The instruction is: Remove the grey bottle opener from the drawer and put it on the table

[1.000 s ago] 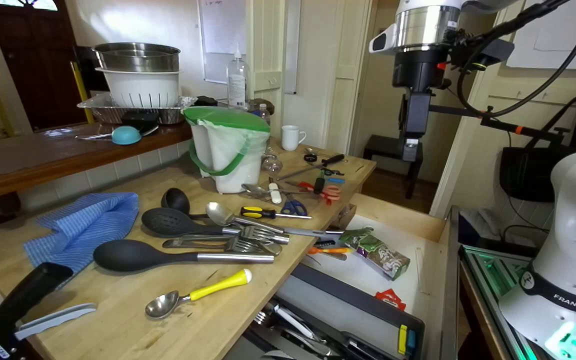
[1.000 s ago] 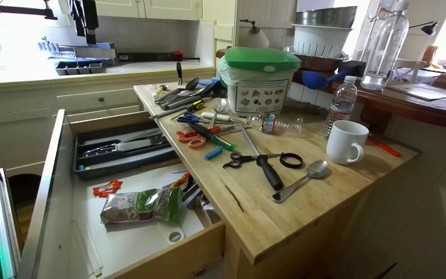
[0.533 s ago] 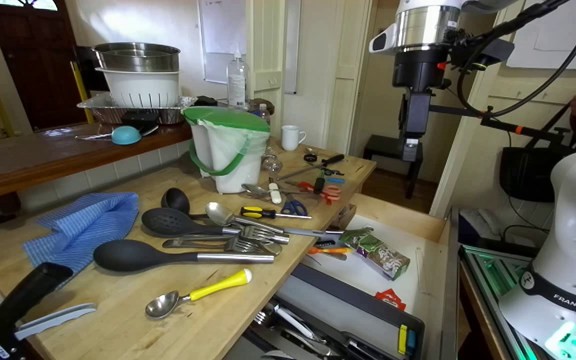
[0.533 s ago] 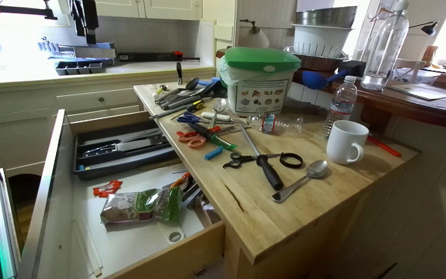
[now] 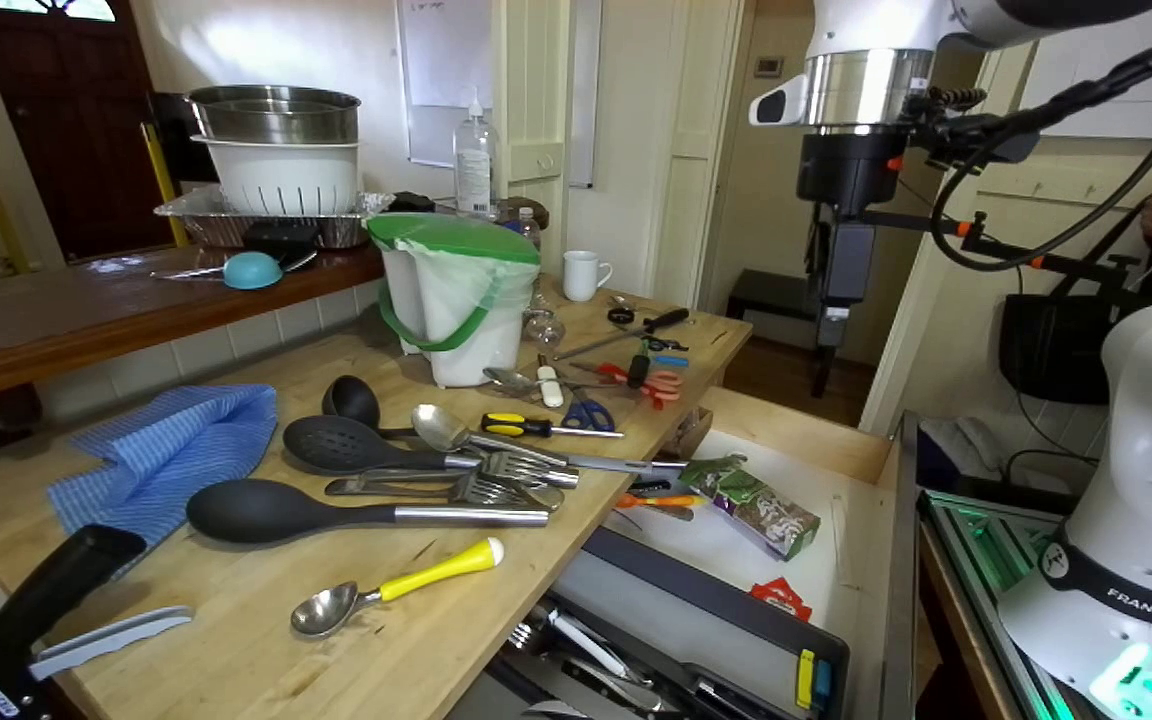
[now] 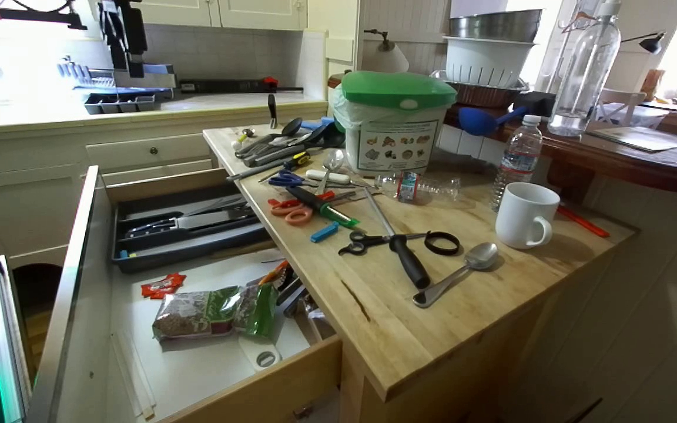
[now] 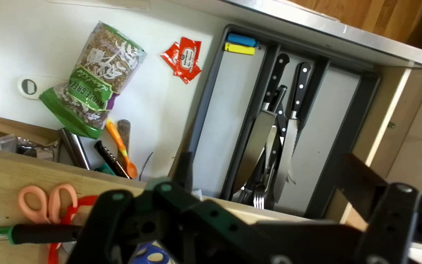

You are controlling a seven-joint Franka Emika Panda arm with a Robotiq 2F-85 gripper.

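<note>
Wrist view shows the gripper spread wide, with nothing held between its jaws. It hangs above the drawer, well apart from the contents, and both exterior views agree with this. So I judge that the task is only at its beginning: the drawer stands open, but the grasping, the lifting and the placing on the table are all left to do.

As for the grey bottle opener, I cannot say with certainty which piece it is. My best guess is the pale tool on the drawer floor — one end goes under the bag, and the end with an oval hole is free. This free end looks flat, rounded and smooth, perhaps of plastic. The bag is of glossy, crinkled film, and probably it would yield when pushed. Near the table edge lie other candidates: shiny metal handles, long and narrow. The drawer floor is white and even, while the table is of yellowish wood with a dark crack.
</note>
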